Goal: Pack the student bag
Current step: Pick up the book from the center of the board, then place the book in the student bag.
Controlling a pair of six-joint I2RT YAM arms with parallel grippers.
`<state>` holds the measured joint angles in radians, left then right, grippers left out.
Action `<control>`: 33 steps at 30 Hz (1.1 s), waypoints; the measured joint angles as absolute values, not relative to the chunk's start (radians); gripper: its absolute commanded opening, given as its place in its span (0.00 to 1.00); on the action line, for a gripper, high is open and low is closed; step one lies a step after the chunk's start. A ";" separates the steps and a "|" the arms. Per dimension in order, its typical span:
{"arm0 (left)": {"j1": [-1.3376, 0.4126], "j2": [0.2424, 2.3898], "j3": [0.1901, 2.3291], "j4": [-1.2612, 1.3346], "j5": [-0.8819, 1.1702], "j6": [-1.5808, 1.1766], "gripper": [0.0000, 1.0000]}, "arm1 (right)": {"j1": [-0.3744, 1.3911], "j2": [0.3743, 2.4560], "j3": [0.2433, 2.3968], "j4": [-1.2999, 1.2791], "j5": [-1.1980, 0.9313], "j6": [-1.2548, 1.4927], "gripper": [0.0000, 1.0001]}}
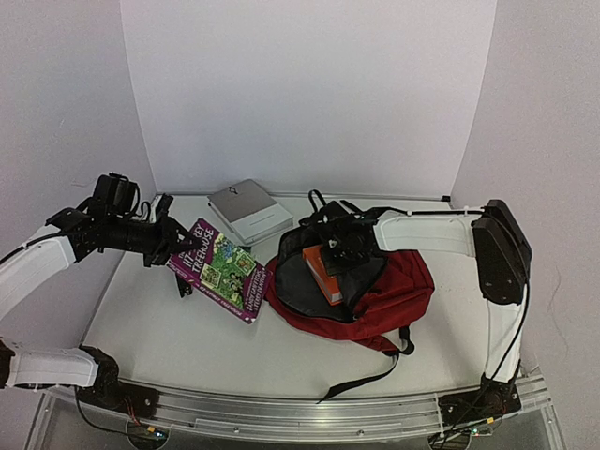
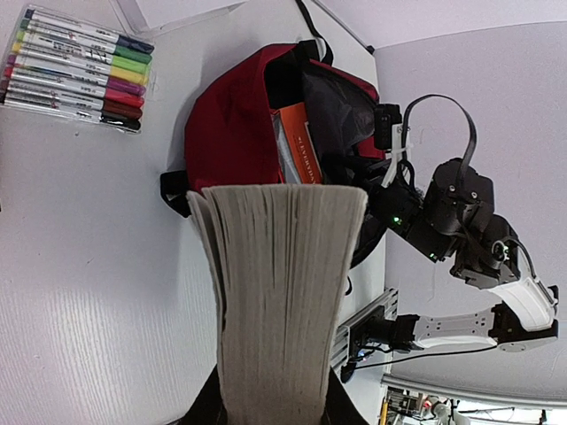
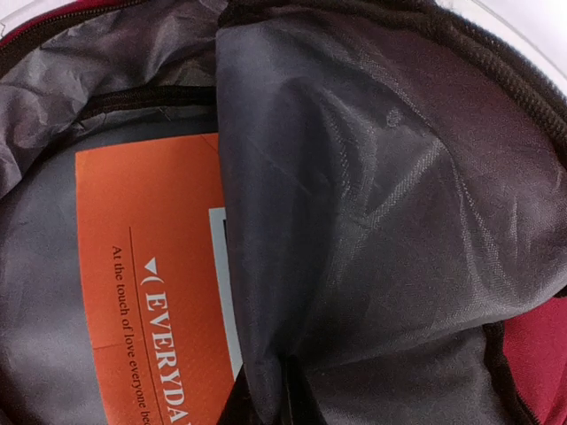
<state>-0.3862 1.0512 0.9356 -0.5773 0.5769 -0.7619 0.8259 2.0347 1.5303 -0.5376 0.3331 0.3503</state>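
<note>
- The student bag lay open on the table, right of centre; an orange book stood in its mouth;
- the right gripper was clenched on a fold of the bag's grey lining at the opening;
- the left gripper grasped a purple book, tilted, just left of the bag.
</note>
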 measured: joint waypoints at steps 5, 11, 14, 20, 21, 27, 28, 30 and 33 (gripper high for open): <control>-0.401 1.091 0.937 -0.515 0.601 -0.815 0.00 | 0.814 2.018 1.530 -0.541 0.304 0.368 0.00; -0.466 1.143 0.939 -0.340 0.595 -0.908 0.00 | 0.792 1.893 1.499 -0.533 0.219 0.418 0.00; -0.513 1.181 0.954 -0.285 0.580 -0.932 0.00 | 0.784 1.806 1.477 -0.529 0.190 0.447 0.00; -0.584 1.292 0.969 -0.152 0.542 -0.990 0.00 | 0.786 1.720 1.464 -0.508 0.126 0.490 0.00; -0.590 1.312 0.969 -0.130 0.536 -0.998 0.00 | 0.787 1.713 1.461 -0.502 0.115 0.496 0.00; -0.617 1.411 0.995 -0.076 0.465 -1.006 0.00 | 0.792 1.686 1.435 -0.480 0.073 0.520 0.00; -0.620 1.419 0.995 -0.069 0.454 -1.007 0.00 | 0.792 1.681 1.431 -0.478 0.069 0.523 0.00; -0.629 1.439 0.995 -0.043 0.428 -1.012 0.00 | 0.791 1.671 1.423 -0.475 0.063 0.527 0.00; -0.647 1.478 0.997 0.006 0.400 -1.022 0.00 | 0.791 1.663 1.417 -0.471 0.060 0.531 0.00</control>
